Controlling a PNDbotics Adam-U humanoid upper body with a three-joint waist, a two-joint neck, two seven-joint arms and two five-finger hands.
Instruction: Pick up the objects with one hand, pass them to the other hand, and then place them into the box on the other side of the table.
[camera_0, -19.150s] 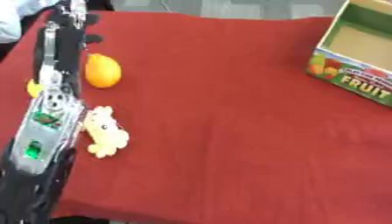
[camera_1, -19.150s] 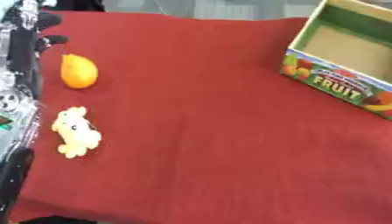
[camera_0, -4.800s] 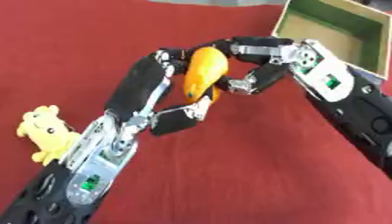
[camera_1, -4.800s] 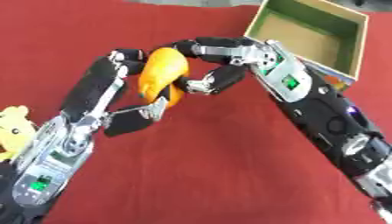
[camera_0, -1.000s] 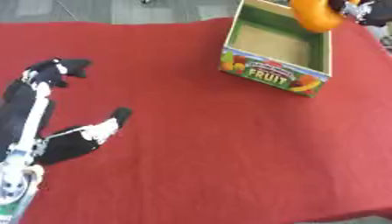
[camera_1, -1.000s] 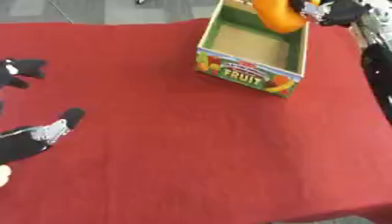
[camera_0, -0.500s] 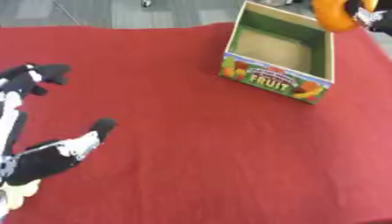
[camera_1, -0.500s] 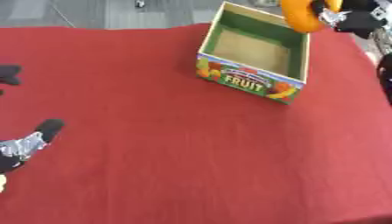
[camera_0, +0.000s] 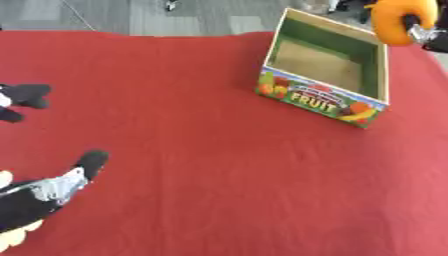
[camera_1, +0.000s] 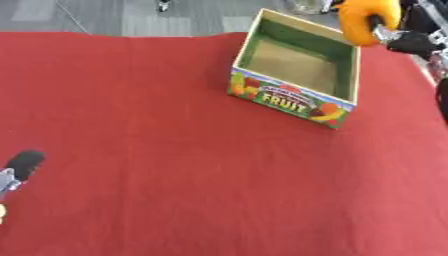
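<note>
An orange fruit-shaped object (camera_1: 367, 20) hangs in the air at the top right, with my right hand (camera_1: 409, 39) shut on it. It sits above the far right rim of the open cardboard box (camera_0: 320, 99), whose front reads FRUIT and whose inside is bare. Only a small part of the right hand shows at the picture's edge. My left hand (camera_0: 45, 191) lies low at the left edge over the red cloth (camera_0: 201, 175), fingers spread and holding nothing. A pale yellow thing (camera_0: 9, 242) shows partly under it at the bottom left corner.
The red cloth covers the whole table. Grey floor runs along the far edge behind the box. The box stands askew near the far right corner, close to the table's right edge.
The right hand has carried the orange object to the right, from over the red cloth to over the box's far right rim. The left hand has drawn back toward the lower left.
</note>
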